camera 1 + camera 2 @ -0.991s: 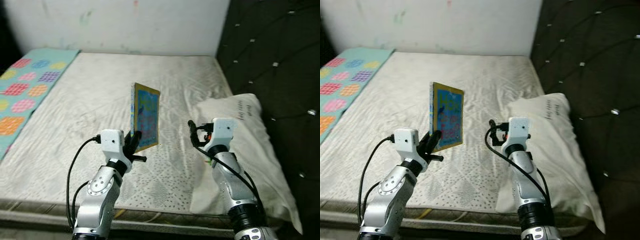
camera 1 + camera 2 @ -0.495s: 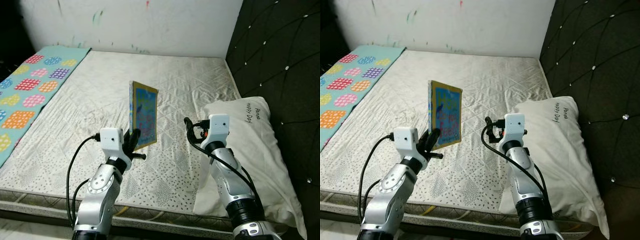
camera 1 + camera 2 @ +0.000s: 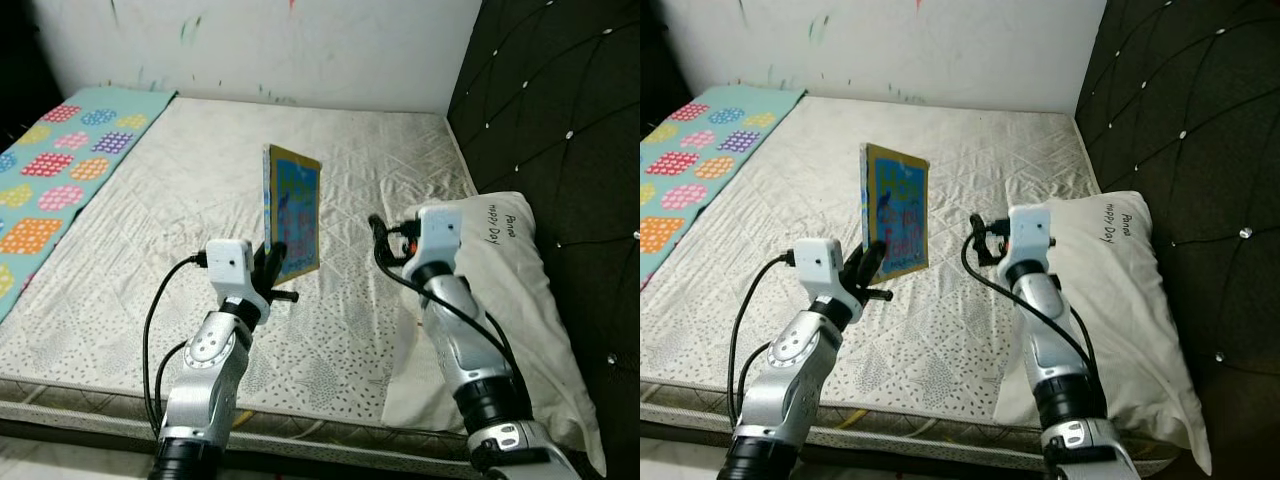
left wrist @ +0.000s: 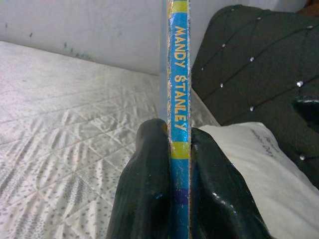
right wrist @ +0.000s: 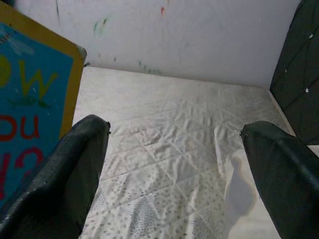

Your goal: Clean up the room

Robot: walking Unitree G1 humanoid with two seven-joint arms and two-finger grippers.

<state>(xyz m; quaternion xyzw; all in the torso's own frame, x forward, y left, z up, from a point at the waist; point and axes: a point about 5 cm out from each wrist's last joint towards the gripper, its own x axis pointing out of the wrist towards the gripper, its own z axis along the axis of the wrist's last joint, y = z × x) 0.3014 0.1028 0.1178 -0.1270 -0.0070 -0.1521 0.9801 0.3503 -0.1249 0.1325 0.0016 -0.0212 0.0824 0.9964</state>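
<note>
The left gripper (image 4: 179, 164) is closed on the lower edge of a thin book (image 3: 292, 212) and holds it upright above the mattress (image 3: 180, 200). On the blue spine the yellow letters read "MANDY STANLEY". The cover is blue with a yellow border, and in the right wrist view some big letters show on it, "OW" in yellow and "ou" in red. The right gripper (image 5: 174, 164) is raised just beside the book with its fingers spread wide and nothing between them. To the right lies a white pillow (image 3: 520, 290) with small dark writing that I cannot read well. A teal mat (image 3: 50, 180) with coloured patches lies along the left side.
</note>
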